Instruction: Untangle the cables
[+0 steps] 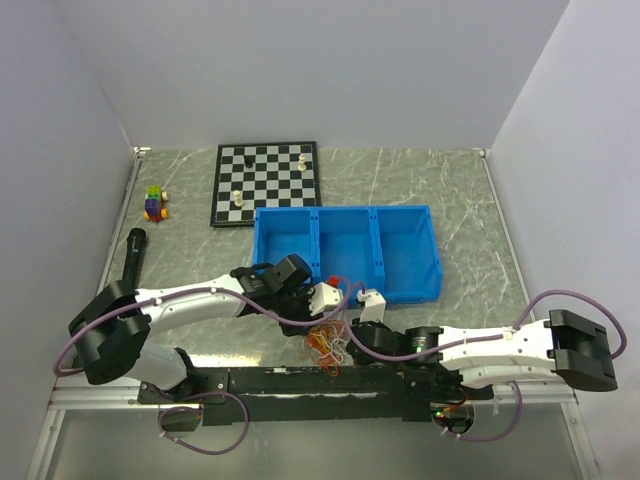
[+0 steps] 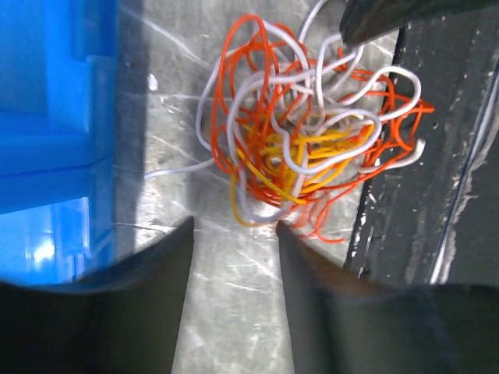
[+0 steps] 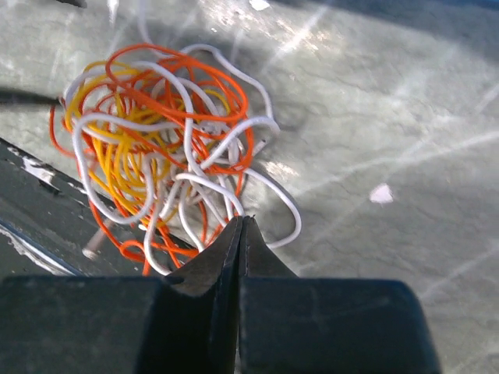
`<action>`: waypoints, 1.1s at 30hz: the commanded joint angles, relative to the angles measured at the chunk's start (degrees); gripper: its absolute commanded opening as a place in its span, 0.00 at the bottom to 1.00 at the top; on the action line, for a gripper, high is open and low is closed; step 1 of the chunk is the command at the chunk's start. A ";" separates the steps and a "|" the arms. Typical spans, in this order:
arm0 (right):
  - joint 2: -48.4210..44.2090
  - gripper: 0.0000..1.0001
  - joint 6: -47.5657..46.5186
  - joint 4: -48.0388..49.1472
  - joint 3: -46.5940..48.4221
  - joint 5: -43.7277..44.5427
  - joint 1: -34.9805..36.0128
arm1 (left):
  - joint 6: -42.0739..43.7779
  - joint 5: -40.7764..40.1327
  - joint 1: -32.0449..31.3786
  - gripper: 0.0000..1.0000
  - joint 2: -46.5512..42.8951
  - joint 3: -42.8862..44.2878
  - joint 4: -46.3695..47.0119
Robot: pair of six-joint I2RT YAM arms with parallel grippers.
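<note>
My left fingers stand apart with a clear gap between them, gripping nothing. Bare desk shows through that gap. Just beyond their tips lies the tangle of cables, a loose ball of orange, red, yellow and white strands. The yellow ones are bunched in the middle and the white loops are thrown over the top. One white end trails out toward the blue bin, whose wall runs along the left of this view. On the other side, a few orange loops spill onto the black base rail.

My right fingers are pressed flat together with no gap. Their tip sits right at the edge of the tangle, where a white loop curls past. I cannot tell whether a strand is pinched between them or only lying against them.

From the overhead camera, the tangle rests on the desk at its near edge, touching the rail. It lies between the ends of the two arms and just in front of the bin. The bin has three compartments. Behind it a chessboard lies flat with a few pieces standing on it. A small toy of coloured blocks sits to its left, and a black stick-shaped thing lies nearer the left wall.
</note>
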 commanded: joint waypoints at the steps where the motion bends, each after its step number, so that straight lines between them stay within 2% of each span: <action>1: -3.13 0.00 2.39 -2.08 -1.44 2.52 0.25 | 1.88 1.83 -0.42 0.35 1.03 2.14 -1.75; 3: -3.92 0.00 2.65 -2.95 -1.62 2.78 0.25 | 2.05 1.04 -0.33 0.21 0.94 3.11 -2.72; 6: -4.98 0.00 3.01 -3.75 -2.05 2.87 0.25 | 2.41 -0.28 -0.33 0.07 0.15 4.25 -4.48; 8: -5.51 0.00 3.53 -4.54 -2.23 3.05 0.25 | 2.50 -1.25 -0.33 0.01 -0.37 5.39 -6.06; 10: -5.95 0.00 3.80 -5.07 -2.41 3.14 0.25 | 2.32 -1.17 -0.24 0.01 -1.07 6.36 -7.55; 12: -6.56 0.00 3.71 -4.89 -2.84 3.05 0.25 | 1.45 0.58 -0.33 0.08 -1.60 7.06 -8.87; 13: -6.56 0.00 3.71 -4.72 -3.02 3.05 0.25 | 0.92 1.81 -0.33 0.17 -1.61 7.50 -9.40; 15: -6.39 0.00 3.89 -4.45 -3.11 3.05 0.25 | 0.39 6.02 -0.33 0.41 -1.34 7.86 -10.28; 16: -6.04 0.00 3.89 -4.37 -3.11 3.05 0.25 | 0.30 7.61 -0.50 0.48 -1.08 7.86 -10.72; 18: -5.25 0.00 4.23 -3.93 -3.02 2.87 0.25 | 0.39 9.11 -1.20 0.60 -0.38 7.42 -10.55; 20: -4.28 0.00 4.67 -3.05 -3.20 2.52 0.34 | 0.74 9.21 -2.43 0.66 0.24 6.46 -9.76; 23: -3.05 0.00 5.99 -1.82 -3.90 2.17 0.51 | 0.56 9.20 -3.58 0.71 1.12 5.84 -8.27; 28: -4.97 0.00 8.71 1.51 -6.71 2.17 0.69 | -1.99 12.45 -3.58 0.72 1.29 4.00 -4.67; 33: -9.11 0.00 9.68 6.00 -9.70 2.17 0.69 | -3.22 11.84 -3.58 0.69 2.17 1.53 -0.45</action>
